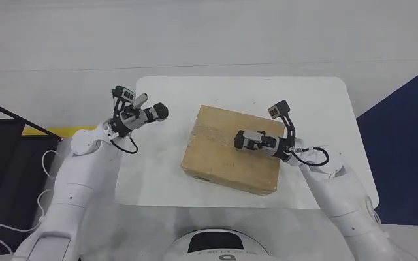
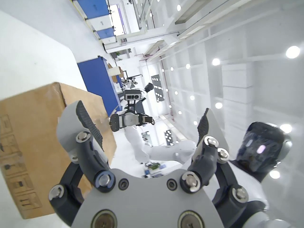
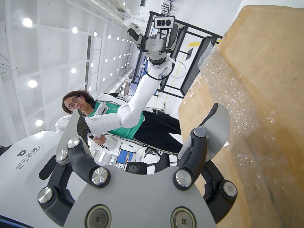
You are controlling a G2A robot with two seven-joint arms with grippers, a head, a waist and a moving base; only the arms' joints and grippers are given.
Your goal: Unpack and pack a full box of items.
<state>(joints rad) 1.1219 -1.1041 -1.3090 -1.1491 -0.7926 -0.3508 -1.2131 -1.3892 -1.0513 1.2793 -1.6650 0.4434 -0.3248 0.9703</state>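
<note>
The closed cardboard box (image 1: pixel 215 153) sits mid-worktop (image 1: pixel 157 179), its contents hidden under taped flaps. The right claw (image 1: pixel 239 139) hovers over the box top, spread wide and gripping nothing. I cannot tell whether a finger touches the cardboard. Farther off, the left claw (image 1: pixel 160 111) hangs beside the box, wide open and empty.

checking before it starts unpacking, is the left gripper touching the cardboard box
Apart. In the top view a strip of bare white table shows between the left gripper and the near edge of the cardboard box.
</note>
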